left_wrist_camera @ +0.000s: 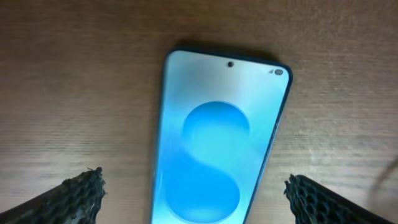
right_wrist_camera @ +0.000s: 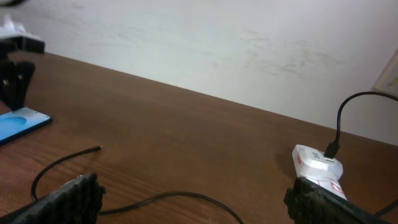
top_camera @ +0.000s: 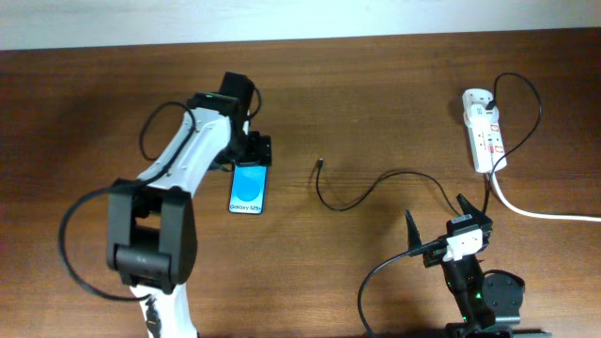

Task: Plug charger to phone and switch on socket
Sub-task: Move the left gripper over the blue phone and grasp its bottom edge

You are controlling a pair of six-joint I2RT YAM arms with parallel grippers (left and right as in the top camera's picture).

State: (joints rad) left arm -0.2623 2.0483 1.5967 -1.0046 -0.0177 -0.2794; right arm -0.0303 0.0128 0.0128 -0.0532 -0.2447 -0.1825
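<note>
The phone (top_camera: 248,189) lies flat on the table, blue screen up. My left gripper (top_camera: 252,150) hovers over its far end, open, one finger on each side of the phone (left_wrist_camera: 217,143) and neither touching it. The thin black charger cable (top_camera: 362,195) curls across the middle of the table, its connector tip (top_camera: 320,163) lying free to the right of the phone. The white socket strip (top_camera: 484,130) is at the far right with a black plug in it. My right gripper (top_camera: 438,223) is open and empty near the front edge; it sees the cable (right_wrist_camera: 168,198), the tip (right_wrist_camera: 96,149) and the socket (right_wrist_camera: 318,165).
The socket's thick white cord (top_camera: 545,214) runs off to the right edge. The left arm (top_camera: 155,216) stretches from the front left over the table. A pale wall (right_wrist_camera: 217,43) stands behind the table's far edge.
</note>
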